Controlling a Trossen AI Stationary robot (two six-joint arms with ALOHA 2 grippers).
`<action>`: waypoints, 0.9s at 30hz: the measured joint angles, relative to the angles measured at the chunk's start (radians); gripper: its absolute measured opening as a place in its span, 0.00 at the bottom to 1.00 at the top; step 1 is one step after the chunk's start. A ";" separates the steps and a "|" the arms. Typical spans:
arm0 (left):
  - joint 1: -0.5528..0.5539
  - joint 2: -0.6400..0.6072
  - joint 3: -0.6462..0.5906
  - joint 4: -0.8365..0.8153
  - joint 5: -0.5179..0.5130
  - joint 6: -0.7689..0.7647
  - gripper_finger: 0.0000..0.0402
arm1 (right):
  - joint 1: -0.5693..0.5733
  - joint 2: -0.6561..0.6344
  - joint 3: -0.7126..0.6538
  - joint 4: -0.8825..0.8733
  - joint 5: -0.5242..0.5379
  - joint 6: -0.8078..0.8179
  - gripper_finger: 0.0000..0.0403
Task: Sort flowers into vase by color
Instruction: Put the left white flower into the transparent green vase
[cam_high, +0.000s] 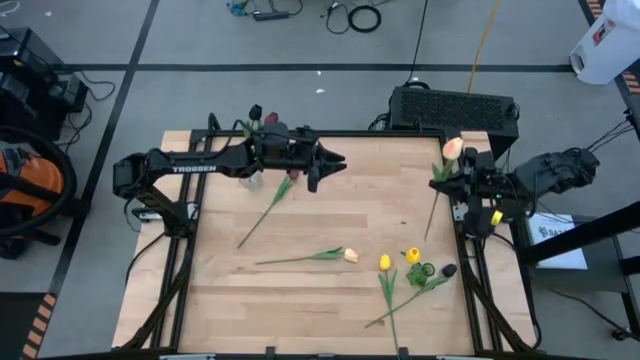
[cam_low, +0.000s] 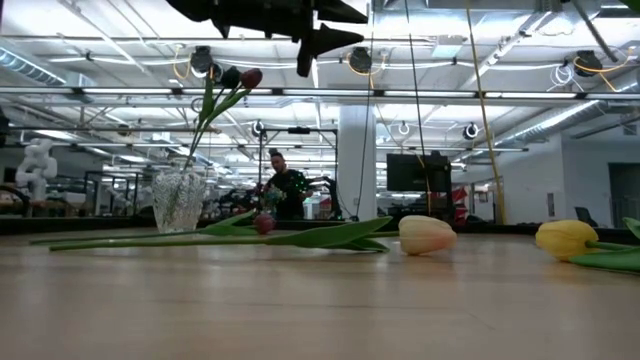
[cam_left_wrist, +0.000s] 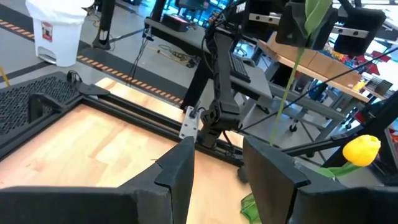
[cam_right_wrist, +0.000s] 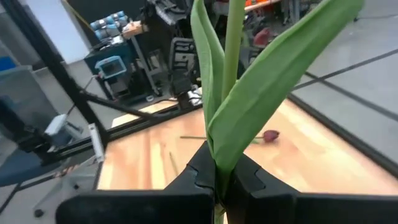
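Right gripper (cam_right_wrist: 217, 177) pinching a peach tulip (cam_high: 452, 149) by its stem.
The low view shows the vase (cam_low: 179, 200); left gripper (cam_left_wrist: 214, 171) hovers spread, empty.

It was a large robotics lab or workshop hall. In the low view, behind the wooden table (cam_low: 320, 300), ran a high ceiling with pipes (cam_low: 420, 95) and strip lights, a white column (cam_low: 355, 160), a dark monitor (cam_low: 412, 172) and a person (cam_low: 285, 188) at centre. The high view showed grey concrete floor (cam_high: 300, 95) with black tape lines, loose cables (cam_high: 362, 16) at the top, and an orange vacuum (cam_high: 28, 178) at left.
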 joint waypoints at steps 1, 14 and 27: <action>-0.002 0.000 0.000 -0.004 -0.001 0.000 0.36 | 0.013 0.000 0.000 0.000 0.000 0.006 0.00; -0.018 0.000 0.000 -0.025 -0.044 0.000 0.36 | 0.191 0.057 0.000 -0.001 0.075 0.121 0.00; -0.022 0.000 0.000 -0.025 -0.045 -0.001 0.36 | 0.367 0.122 0.000 -0.115 0.219 0.261 0.00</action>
